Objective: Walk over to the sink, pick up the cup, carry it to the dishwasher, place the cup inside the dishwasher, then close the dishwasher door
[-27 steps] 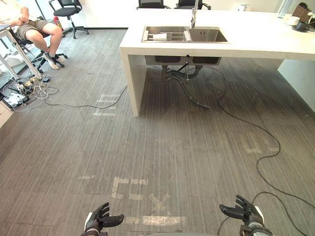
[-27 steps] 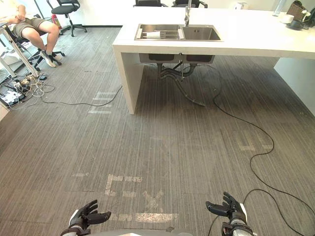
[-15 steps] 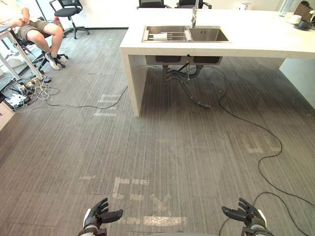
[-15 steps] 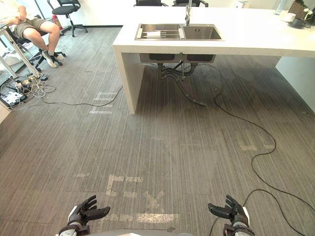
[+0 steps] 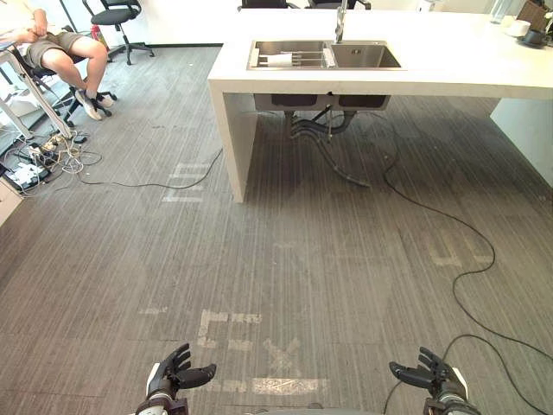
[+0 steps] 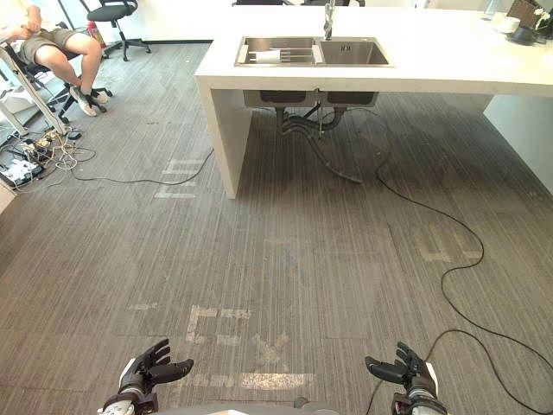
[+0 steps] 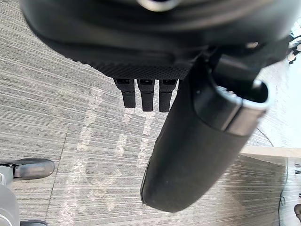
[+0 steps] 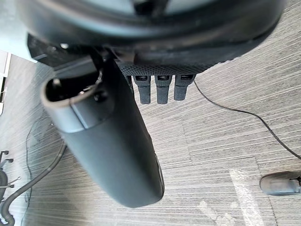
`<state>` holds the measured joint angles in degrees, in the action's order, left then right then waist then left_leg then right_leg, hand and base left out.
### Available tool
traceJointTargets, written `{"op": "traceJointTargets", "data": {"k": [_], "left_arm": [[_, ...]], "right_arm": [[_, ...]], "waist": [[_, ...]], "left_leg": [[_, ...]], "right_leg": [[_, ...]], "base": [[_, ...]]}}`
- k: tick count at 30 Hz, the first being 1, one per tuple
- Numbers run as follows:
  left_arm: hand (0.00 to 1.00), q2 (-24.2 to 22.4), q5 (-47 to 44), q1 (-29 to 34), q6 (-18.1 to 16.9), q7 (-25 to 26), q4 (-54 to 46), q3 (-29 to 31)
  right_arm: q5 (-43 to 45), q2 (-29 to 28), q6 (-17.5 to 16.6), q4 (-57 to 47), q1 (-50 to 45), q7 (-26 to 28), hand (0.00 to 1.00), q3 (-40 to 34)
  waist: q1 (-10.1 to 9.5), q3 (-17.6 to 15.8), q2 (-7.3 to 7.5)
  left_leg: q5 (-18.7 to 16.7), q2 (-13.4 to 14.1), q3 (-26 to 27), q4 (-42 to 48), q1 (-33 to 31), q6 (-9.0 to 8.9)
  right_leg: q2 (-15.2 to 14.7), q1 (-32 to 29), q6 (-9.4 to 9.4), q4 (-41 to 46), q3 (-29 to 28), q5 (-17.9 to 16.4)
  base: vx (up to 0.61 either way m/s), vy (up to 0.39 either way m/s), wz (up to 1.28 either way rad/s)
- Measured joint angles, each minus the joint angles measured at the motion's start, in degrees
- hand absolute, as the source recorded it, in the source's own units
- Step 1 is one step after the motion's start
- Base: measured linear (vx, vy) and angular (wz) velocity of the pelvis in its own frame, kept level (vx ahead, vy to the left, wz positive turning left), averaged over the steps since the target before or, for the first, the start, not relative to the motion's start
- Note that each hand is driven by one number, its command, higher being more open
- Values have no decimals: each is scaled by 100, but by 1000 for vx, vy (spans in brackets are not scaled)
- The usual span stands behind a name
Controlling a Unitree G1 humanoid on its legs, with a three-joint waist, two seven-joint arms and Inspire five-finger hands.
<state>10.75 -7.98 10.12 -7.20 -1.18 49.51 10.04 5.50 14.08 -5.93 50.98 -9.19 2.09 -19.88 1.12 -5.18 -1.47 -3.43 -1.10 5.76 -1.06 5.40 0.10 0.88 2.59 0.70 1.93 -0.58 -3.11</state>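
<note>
A steel double sink (image 5: pixel 327 67) is set in a white island counter (image 5: pixel 449 76) far ahead, with a tap (image 5: pixel 340 22) behind it. In its left basin a white cup-like object (image 5: pixel 281 60) lies on a rack. My left hand (image 5: pixel 177 379) and right hand (image 5: pixel 429 377) hang low at the near edge of the eye views, far from the sink. Both are open and hold nothing. In the wrist views the left hand's fingers (image 7: pixel 146 96) and the right hand's fingers (image 8: pixel 160 89) hang relaxed above grey floor.
A person sits on a chair (image 5: pixel 60 43) at the far left, beside a tangle of cables (image 5: pixel 43 156). Pipes (image 5: pixel 320 130) hang under the sink. A white cup and a dark bowl (image 5: pixel 523 30) stand on the counter's far right. Pale tape marks (image 5: pixel 229 333) lie on the floor.
The whole picture has shifted a little, so the camera has moved. Both hands sit at about the same height in view as a second ago, still open.
</note>
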Motion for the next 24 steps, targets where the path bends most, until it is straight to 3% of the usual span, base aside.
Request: {"op": "traceJointTargets", "data": {"k": [3,6,8,10,12,15,16,18,19,20,21,22,24], "left_arm": [[90,-25,-51,18,0,17,-61,-12],[90,-109,-167,28,-1,63,-313,-19],[90,-114,-227,10,-17,74,-473,-37],[90,-76,-303,2,-17,121,-483,-62],[90,-47,-370,-5,-15,182,-481,-122],[90,-53,-449,-167,-16,242,-476,-142],[90,-76,-451,-244,-20,247,-473,-148],[90,-41,-450,-338,-75,276,-467,-143],[90,-45,-448,-337,-75,284,-456,-143],[90,-131,-448,-375,-87,301,-413,-149],[90,-158,-448,-409,-100,301,-414,-150],[90,-238,-450,-459,-105,303,-416,-143],[90,-344,-454,-397,-109,278,-455,-145]], "right_arm": [[1,1,2,-11,105,-23,90,-2],[4,29,2,-57,282,-79,90,-5],[9,37,9,-59,369,-135,90,1],[10,32,16,-74,436,-134,90,58],[12,52,35,-72,427,-135,90,65],[38,175,39,-72,534,-131,90,167],[103,277,40,-75,544,-130,90,232],[133,417,39,-84,513,-139,90,239],[148,445,39,-85,495,-157,90,237],[193,508,47,-85,511,-209,90,217],[214,506,48,-85,533,-217,90,218],[230,492,54,-85,527,-211,90,222],[272,403,62,-89,483,-226,90,272]], "waist": [[-25,-16,-22],[-36,-64,-82],[-33,-159,-50],[-16,-263,-68],[4,-372,-83],[172,-596,-267],[226,-661,-363],[284,-656,-267],[311,-642,-249],[317,-619,-361],[308,-629,-356],[309,-671,-392],[229,-712,-394]], "left_leg": [[-194,25,151,270,-140,22],[-630,43,285,826,-451,115],[-1014,4,403,1241,-528,253],[-1163,-3,433,1341,-388,316],[-1292,13,435,1296,-81,290],[-1369,281,259,1032,300,167],[-1373,429,199,922,411,93],[-1522,487,71,832,719,-280],[-1582,519,16,866,789,-375],[-1593,705,-107,1368,667,-475],[-1545,767,-96,1827,501,-550],[-1243,968,-87,3271,-52,-650],[-912,1459,10,5444,-828,-638]], "right_leg": [[12,-94,2,85,-128,-58],[8,-443,-80,668,-246,-461],[-115,-1015,-454,2044,-132,-1050],[-259,-1713,-608,3519,262,-1131],[-464,-2060,-449,3941,699,-1372],[-386,-2454,-359,3140,1004,-1358],[-316,-2591,-376,2659,1022,-1159],[-312,-2772,-338,1593,635,128],[-323,-2760,-268,1732,590,495],[-247,-2847,44,2270,726,168],[-235,-2823,94,2396,760,-2],[-177,-2495,234,2375,905,-232],[41,-1615,374,1921,1029,-351]], "base": [[56,14,-23],[50,29,-22],[94,41,-17],[171,30,-13],[294,27,-3],[422,-42,27],[478,-121,46],[660,-195,44],[632,-254,39],[493,-226,27],[725,-353,38],[609,-296,35],[617,-289,24]]}}
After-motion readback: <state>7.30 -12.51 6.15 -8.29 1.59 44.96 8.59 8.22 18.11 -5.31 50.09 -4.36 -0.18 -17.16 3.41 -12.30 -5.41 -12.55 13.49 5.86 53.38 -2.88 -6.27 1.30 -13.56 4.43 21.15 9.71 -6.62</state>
